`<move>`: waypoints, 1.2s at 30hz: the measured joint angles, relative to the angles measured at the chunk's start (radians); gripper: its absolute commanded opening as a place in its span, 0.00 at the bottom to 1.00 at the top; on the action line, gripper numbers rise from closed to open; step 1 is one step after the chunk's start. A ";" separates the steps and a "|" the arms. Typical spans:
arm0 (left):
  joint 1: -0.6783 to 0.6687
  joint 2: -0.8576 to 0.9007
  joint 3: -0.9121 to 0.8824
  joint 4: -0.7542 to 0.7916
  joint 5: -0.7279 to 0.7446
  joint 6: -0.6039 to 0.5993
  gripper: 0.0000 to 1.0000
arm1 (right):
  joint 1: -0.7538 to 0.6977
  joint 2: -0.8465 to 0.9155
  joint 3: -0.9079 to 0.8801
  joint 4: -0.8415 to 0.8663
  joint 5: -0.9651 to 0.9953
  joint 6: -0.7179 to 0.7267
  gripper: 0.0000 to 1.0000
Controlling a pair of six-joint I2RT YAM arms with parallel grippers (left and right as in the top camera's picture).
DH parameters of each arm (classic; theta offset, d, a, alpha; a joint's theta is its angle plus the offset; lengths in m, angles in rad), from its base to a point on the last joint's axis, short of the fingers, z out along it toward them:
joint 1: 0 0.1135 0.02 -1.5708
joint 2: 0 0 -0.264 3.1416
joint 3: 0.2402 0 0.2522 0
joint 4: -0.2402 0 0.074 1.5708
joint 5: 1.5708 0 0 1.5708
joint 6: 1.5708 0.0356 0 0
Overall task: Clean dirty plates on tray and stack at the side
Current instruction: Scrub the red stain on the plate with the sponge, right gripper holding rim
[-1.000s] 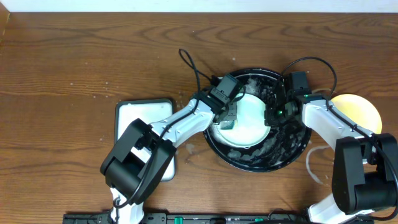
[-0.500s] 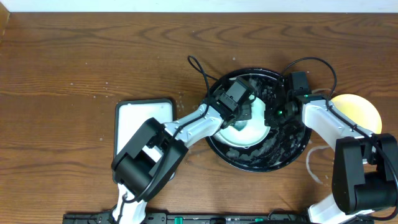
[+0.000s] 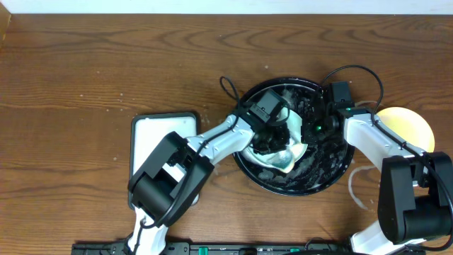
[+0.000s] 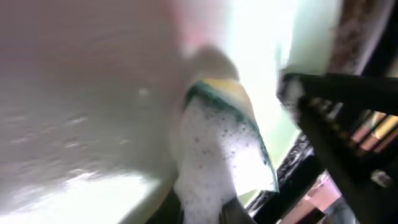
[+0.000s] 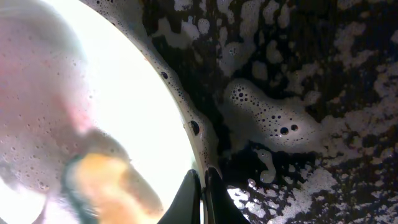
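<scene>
Mint plate [image 3: 287,154]: sponge [image 4: 217,149] has swept across

It lies in the tray [image 3: 331,176] beneath the left claw [image 3: 273,133], whose clamped sponge has moved toward the right claw [image 5: 202,190], which is pinched on the plate's rim. Scrubbing looks nearly complete; stacking waits.

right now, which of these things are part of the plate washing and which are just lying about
In the job:
mint plate, tilted in the black tray
soapy sponge, held by the left gripper
right gripper, pinching the mint plate's rim
yellow plate, on the table at the right

Lying about:
white rectangular tray
</scene>
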 measured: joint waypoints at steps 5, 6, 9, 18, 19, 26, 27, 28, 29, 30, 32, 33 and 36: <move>0.051 -0.010 0.007 -0.069 -0.035 0.006 0.07 | 0.000 0.000 0.000 0.000 0.000 0.000 0.01; 0.062 -0.013 0.007 -0.076 -0.050 0.010 0.08 | 0.000 0.000 0.000 0.000 0.000 0.000 0.01; 0.090 -0.023 0.007 -0.086 -0.134 0.031 0.07 | 0.000 0.000 0.000 0.000 0.000 0.000 0.01; 0.068 -0.040 0.015 -0.090 -0.456 0.082 0.08 | 0.000 0.000 -0.003 0.008 -0.010 0.000 0.01; 0.059 -0.040 0.016 -0.088 -0.489 0.093 0.08 | 0.000 0.000 -0.003 0.010 -0.013 0.000 0.01; 0.009 -0.022 0.016 0.013 -0.665 0.256 0.08 | 0.000 0.000 -0.005 0.009 -0.026 0.010 0.01; 0.000 -0.019 0.016 0.027 -0.682 0.272 0.08 | 0.000 0.000 -0.005 0.009 -0.026 0.013 0.01; -0.007 -0.017 0.016 0.037 -0.693 0.281 0.08 | 0.000 0.000 -0.005 0.009 -0.026 0.016 0.01; -0.013 -0.014 0.014 0.054 -0.696 0.286 0.09 | 0.000 0.000 -0.005 0.009 -0.027 0.016 0.01; -0.016 -0.013 0.013 0.066 -0.696 0.288 0.09 | 0.000 0.000 -0.005 0.009 -0.027 0.016 0.01; -0.020 -0.008 0.010 0.104 -0.681 0.288 0.10 | 0.000 0.000 -0.005 0.009 -0.027 0.017 0.01; -0.020 -0.006 0.009 0.121 -0.665 0.283 0.10 | 0.000 0.000 -0.005 0.009 -0.026 0.018 0.01; -0.019 0.000 0.008 0.161 -0.598 0.250 0.10 | 0.000 0.000 -0.005 0.009 -0.026 0.019 0.01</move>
